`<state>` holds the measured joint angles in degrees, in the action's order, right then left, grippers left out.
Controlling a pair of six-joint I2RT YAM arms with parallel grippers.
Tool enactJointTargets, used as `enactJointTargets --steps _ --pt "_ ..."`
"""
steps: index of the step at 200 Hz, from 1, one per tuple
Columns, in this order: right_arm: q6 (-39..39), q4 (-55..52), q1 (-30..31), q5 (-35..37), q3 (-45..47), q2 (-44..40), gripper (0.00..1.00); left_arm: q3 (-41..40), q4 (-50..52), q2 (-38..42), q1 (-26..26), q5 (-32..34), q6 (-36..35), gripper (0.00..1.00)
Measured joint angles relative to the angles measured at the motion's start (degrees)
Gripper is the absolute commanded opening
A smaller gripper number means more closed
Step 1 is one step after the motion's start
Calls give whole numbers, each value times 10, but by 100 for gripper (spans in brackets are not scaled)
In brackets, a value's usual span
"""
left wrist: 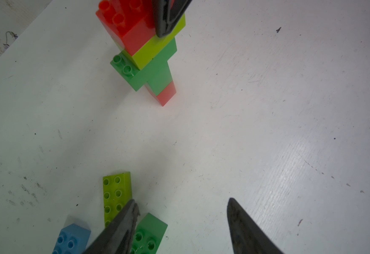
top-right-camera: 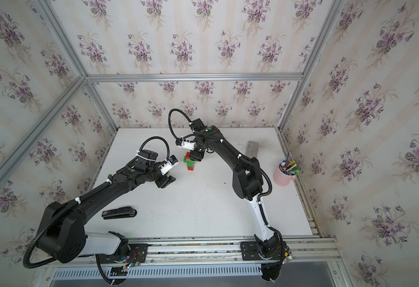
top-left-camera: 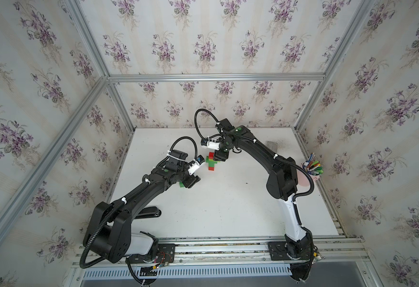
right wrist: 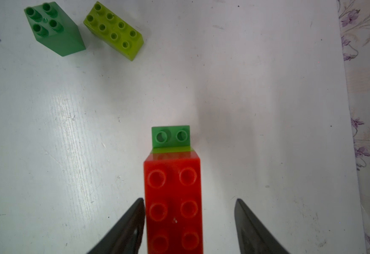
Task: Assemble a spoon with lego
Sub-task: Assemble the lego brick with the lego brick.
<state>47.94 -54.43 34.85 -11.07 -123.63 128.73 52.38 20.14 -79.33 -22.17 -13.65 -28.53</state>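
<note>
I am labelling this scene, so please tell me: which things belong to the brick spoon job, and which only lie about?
Job: half-built spoon; loose lime brick, green brick, blue brick.
Lying about: stapler, pen cup, grey block.

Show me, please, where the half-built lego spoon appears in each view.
Both top views: the spoon stands upright, mid-scene, at the right gripper.
Left wrist: the spoon stands beyond the left gripper and the loose lime brick.
Right wrist: the spoon, seen from above, sits within the right gripper.
Shared landmark: its red top brick, flanked by the open right gripper.
</note>
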Motion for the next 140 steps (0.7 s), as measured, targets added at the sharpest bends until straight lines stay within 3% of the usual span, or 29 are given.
enactJointTargets --steps 77,140 --pt "0 17 -1 24 11 -6 68 12 26 3 0 14 12 69" --pt "0 15 8 27 21 -52 87 69 110 3 12 57 50 72"
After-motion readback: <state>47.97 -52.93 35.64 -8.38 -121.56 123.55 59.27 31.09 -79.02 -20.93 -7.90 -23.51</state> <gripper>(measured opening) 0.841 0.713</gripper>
